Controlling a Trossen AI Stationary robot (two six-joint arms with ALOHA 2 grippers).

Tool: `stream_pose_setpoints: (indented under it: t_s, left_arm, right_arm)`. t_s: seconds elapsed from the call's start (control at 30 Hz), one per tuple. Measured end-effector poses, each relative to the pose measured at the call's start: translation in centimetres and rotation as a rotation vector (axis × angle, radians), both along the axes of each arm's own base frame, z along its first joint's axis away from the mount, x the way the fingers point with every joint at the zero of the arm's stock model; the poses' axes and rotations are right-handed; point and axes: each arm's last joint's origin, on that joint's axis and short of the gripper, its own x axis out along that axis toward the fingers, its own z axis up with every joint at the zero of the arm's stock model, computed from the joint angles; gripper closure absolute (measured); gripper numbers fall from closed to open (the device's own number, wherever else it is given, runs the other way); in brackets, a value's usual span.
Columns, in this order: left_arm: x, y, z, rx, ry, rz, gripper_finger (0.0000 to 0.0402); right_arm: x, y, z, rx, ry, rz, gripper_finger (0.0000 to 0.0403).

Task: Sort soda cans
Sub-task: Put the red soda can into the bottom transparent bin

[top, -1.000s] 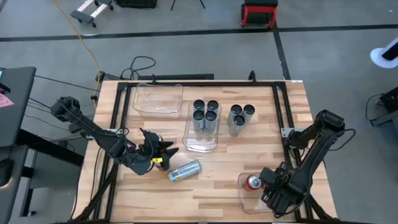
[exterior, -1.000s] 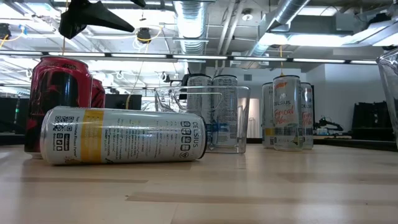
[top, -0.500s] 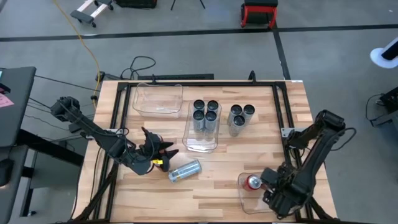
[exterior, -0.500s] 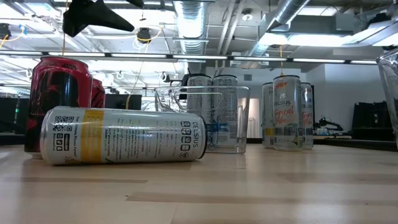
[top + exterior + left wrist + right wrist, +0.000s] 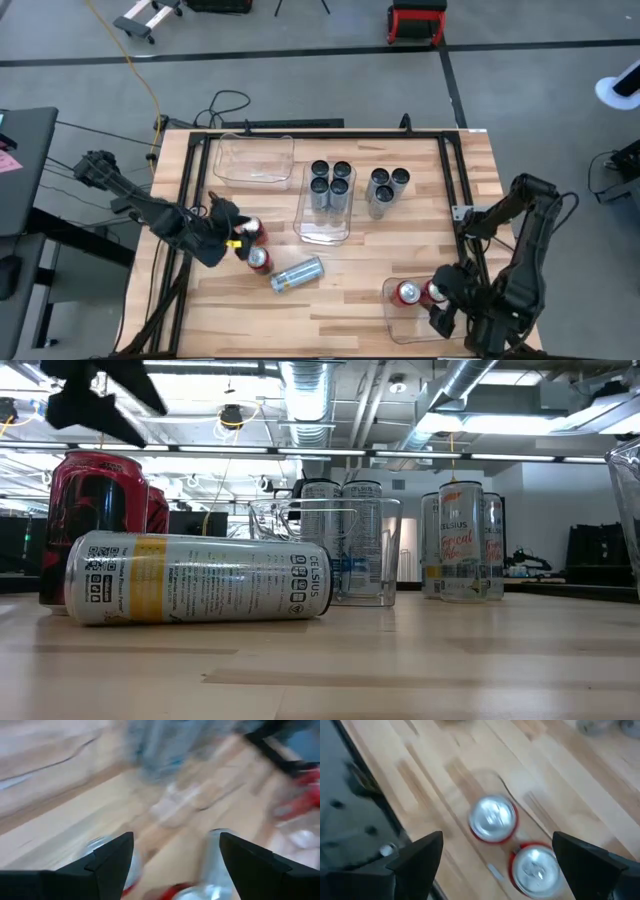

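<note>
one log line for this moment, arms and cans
left gripper: open, above red cans | right gripper: open, above bin with two red cans

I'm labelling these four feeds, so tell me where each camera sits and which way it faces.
High: overhead, straight down; both arms, table.
Low: table height, level; lying can, one arm overhead.
Left wrist: on the left arm, past the left gripper; blurred table.
Right wrist: above two red cans in a clear bin; right gripper open.
Shared: high and low both show the lying can.
</note>
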Motion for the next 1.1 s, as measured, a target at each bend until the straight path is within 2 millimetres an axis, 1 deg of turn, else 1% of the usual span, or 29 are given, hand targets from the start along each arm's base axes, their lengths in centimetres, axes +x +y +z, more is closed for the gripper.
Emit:
stream_pose_setpoints:
  t_s: [0.1,0.2,0.33,0.43,0.57,0.73,0.8,0.9,1.1]
  left_arm:
    - [-1.2,0.9,-0.1,-0.006,0.058,0.042,0.0109]
    - [-1.7,1.5,0.0,0.017,0.099,0.024,0.0109]
    - [-1.5,2.0,-0.1,0.070,0.154,-0.020,0.0108]
    - [-1.4,2.3,-0.2,0.118,0.209,-0.069,0.0108]
    - [-1.3,3.1,-0.5,0.082,0.282,-0.098,0.0108]
    - [-1.2,3.9,-0.9,0.081,0.341,-0.086,0.0108]
    - [-1.0,4.1,-1.3,0.073,0.347,-0.106,0.0108]
    - [-0.6,4.3,-2.5,0.036,0.350,-0.145,0.0108]
    - [-0.1,4.2,-4.5,0.000,0.322,-0.178,0.0108]
  right_arm:
    - [0.3,-0.3,1.2,0.021,-0.081,-0.035,0.0014]
    - [0.8,-0.4,1.7,0.033,-0.135,-0.060,0.0014]
    - [1.8,-0.8,1.8,0.010,-0.152,-0.040,0.0014]
    - [2.8,-1.4,1.8,-0.011,-0.150,-0.046,0.0015]
    - [4.1,-2.1,2.1,0.031,-0.178,-0.115,0.0016]
    - [5.6,-2.4,2.4,0.065,-0.227,-0.105,0.0016]
    - [6.1,-2.4,2.6,0.075,-0.246,-0.099,0.0016]
    - [6.7,-2.6,2.7,0.086,-0.264,-0.101,0.0016]
    - [7.0,-2.7,2.7,0.094,-0.272,-0.111,0.0017]
